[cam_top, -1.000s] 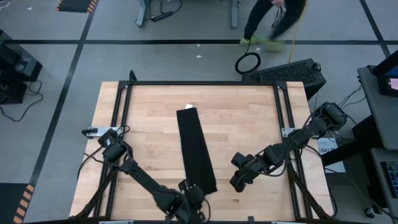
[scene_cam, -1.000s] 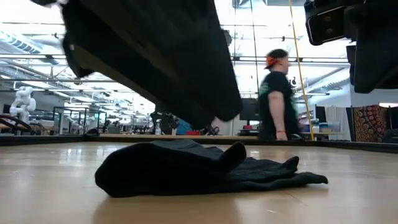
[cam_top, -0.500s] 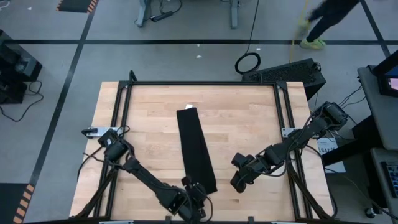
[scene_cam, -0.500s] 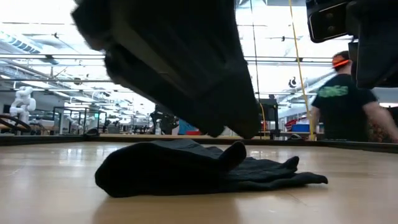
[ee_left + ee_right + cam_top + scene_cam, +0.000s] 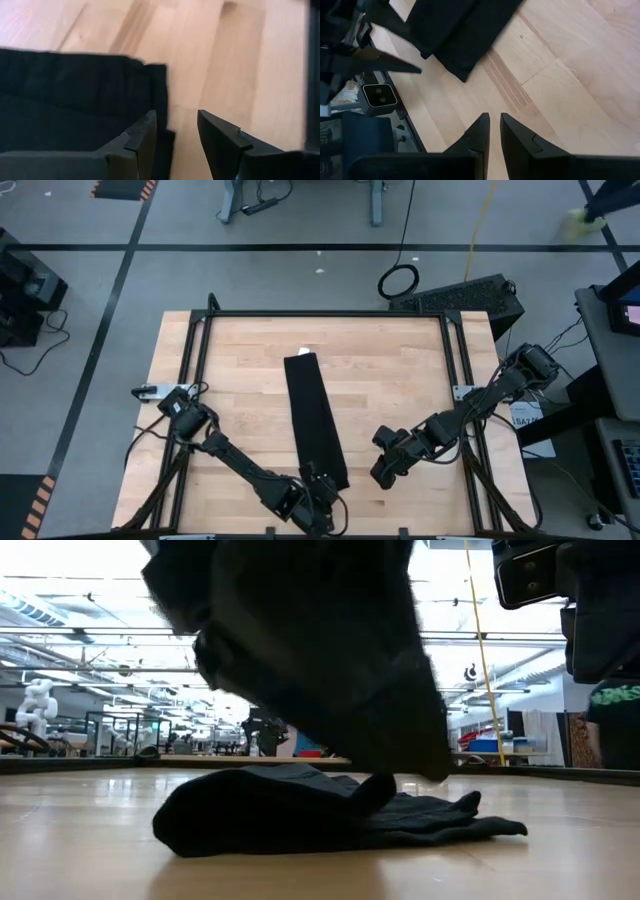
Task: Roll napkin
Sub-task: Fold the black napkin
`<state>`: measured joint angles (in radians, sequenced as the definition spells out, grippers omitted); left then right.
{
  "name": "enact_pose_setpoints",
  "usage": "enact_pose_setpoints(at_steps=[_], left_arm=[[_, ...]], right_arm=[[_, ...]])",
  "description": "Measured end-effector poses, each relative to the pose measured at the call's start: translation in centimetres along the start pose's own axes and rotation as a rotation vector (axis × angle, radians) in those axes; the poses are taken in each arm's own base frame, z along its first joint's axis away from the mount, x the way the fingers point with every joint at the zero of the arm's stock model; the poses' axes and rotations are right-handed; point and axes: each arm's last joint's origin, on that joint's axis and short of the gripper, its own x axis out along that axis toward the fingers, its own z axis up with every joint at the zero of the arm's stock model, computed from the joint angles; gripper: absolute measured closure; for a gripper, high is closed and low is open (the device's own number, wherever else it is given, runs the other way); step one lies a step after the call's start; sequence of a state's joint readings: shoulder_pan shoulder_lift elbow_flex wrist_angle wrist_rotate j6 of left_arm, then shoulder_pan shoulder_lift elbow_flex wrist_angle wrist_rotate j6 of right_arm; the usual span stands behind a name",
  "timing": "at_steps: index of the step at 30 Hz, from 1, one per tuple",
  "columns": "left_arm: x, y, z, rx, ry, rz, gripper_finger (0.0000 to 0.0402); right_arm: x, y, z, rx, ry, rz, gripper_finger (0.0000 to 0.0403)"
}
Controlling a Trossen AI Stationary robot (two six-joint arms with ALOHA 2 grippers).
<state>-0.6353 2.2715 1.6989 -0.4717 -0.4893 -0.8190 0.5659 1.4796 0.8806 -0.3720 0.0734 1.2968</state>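
I have the left gripper down at the near end of the napkin, a long black strip folded lengthwise down the middle of the wooden counter. Its fingers stand apart with nothing between them; one sits over the cloth's corner, the other over bare wood. To start the roll cleanly, I judge I should catch the whole end edge, not just the corner, and turn it over evenly so the roll stays straight. My right gripper waits beside the strip, well clear of it, fingers nearly together and empty. The small white tag shows at the napkin's far end; I can read no writing on it.
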Motion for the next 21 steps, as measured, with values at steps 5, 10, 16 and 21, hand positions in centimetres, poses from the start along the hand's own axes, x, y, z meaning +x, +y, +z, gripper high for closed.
enact_pose_setpoints(at_steps=[5, 10, 16, 21], left_arm=[[-0.06, 0.20, -0.34, -0.015, 0.024, 0.026, 0.0253], [-0.09, 0.25, -0.42, -0.005, 0.036, 0.027, 0.0253], [0.07, 0.48, -0.21, -0.017, 0.037, 0.031, 0.0298], [0.29, 0.75, -0.01, -0.025, 0.067, 0.017, 0.0391]], right_arm=[[0.00, 0.00, 0.00, 0.000, 0.000, 0.000, 0.0367], [0.00, -0.01, 0.00, 0.000, 0.000, -0.001, 0.0367], [0.00, -0.04, 0.00, -0.001, -0.002, -0.005, 0.0367], [0.00, -0.04, 0.00, -0.007, -0.004, -0.005, 0.0367]])
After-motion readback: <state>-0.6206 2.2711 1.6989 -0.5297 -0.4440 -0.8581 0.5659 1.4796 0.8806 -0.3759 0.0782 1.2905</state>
